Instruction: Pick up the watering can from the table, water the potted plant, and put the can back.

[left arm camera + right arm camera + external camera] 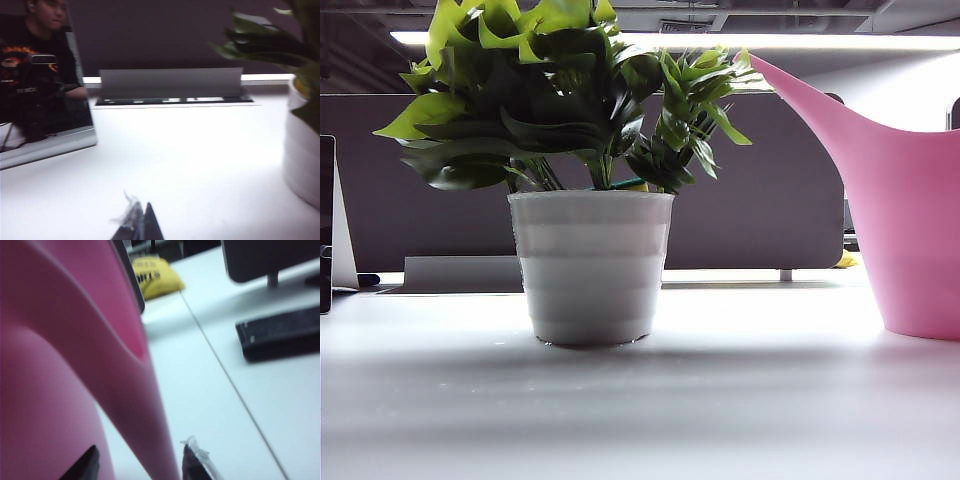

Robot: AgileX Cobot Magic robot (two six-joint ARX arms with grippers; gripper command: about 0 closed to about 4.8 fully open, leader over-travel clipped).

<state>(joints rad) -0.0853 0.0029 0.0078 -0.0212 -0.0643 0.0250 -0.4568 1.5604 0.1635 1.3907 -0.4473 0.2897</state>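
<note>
Nearest us stretches the pale tabletop [740,400], and we read across it from the left. On the left side, the left hand [142,225] hovers low over the bare surface, its dark fingertips pressed together. Just beyond it, the potted plant [590,260] stands upright in its white ribbed pot, leaves spreading wide. Well to the right, the pink watering can [910,230] rests on the tabletop, spout angled up toward the plant. We see the right hand [137,462] beside the can, fingers [192,467] apart, straddling a pink ridge of the can.
</note>
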